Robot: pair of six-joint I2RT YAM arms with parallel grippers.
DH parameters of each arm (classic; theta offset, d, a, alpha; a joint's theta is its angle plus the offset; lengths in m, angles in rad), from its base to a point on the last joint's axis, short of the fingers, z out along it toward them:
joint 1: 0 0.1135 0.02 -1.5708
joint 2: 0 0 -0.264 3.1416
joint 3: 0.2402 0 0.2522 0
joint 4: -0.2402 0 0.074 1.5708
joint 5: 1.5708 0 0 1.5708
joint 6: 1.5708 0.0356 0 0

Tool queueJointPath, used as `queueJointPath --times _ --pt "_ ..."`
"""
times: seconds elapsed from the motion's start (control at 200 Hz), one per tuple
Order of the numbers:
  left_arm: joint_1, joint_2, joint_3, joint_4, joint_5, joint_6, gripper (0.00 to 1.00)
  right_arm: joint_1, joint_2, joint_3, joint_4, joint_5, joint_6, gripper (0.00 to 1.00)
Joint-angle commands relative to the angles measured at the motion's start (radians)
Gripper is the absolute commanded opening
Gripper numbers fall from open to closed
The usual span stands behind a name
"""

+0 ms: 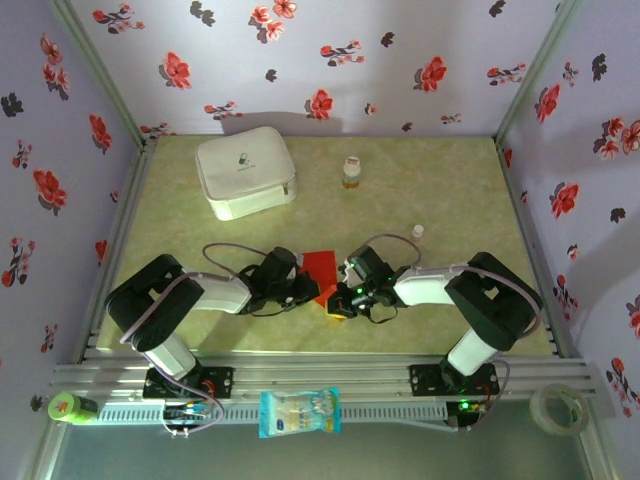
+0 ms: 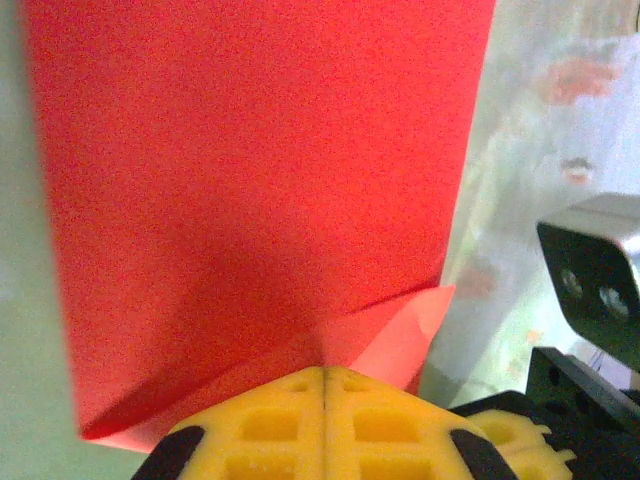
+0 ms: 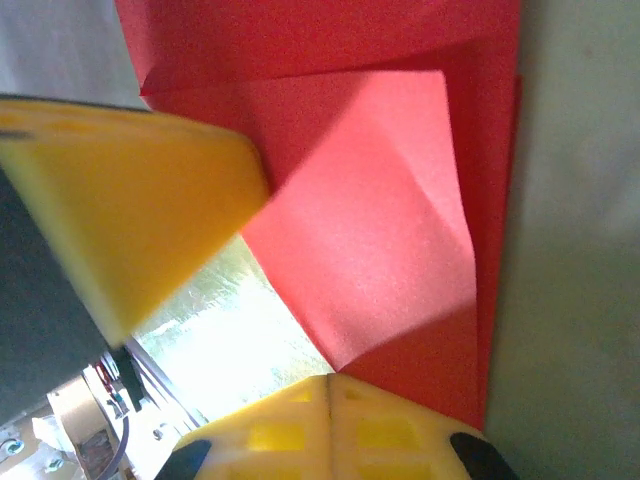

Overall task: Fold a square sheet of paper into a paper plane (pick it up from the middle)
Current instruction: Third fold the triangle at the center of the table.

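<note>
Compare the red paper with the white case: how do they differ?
The paper is red, thin and creased; the case is white, padded and rounded. The paper looks smaller than the case. The paper is pinched by the left claw and right claw; the case lies untouched at the far left. Both are over the green table.

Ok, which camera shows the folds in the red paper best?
Right wrist: the red paper shows its folded flap and creases close up. Left wrist shows mostly a flat face; top external, a small red patch.
</note>
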Motion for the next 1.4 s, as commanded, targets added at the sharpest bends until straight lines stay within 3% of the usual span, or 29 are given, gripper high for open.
queueJointPath --times 0.0,0.33,0.61,0.835,1.13,1.395 --pt "0.060 -0.013 -0.009 -0.126 -0.075 0.064 0.00 -0.010 0.018 -0.040 -0.094 0.081 0.006 0.05" --pt "0.098 -0.031 -0.011 -0.140 -0.053 0.101 0.01 -0.010 0.009 -0.031 -0.087 0.076 0.008 0.05" --pt "0.098 -0.006 -0.037 -0.114 -0.031 0.087 0.00 -0.006 -0.094 0.053 -0.047 0.059 0.047 0.10" --pt "0.098 0.003 -0.035 -0.110 -0.028 0.089 0.00 0.008 0.011 0.137 -0.056 0.059 0.036 0.08" --pt "0.098 0.013 -0.033 -0.112 -0.024 0.090 0.00 0.032 0.126 0.187 -0.141 0.150 0.000 0.07" --pt "0.098 0.022 -0.028 -0.120 -0.024 0.093 0.00 0.035 0.035 0.105 -0.113 0.136 0.013 0.10"
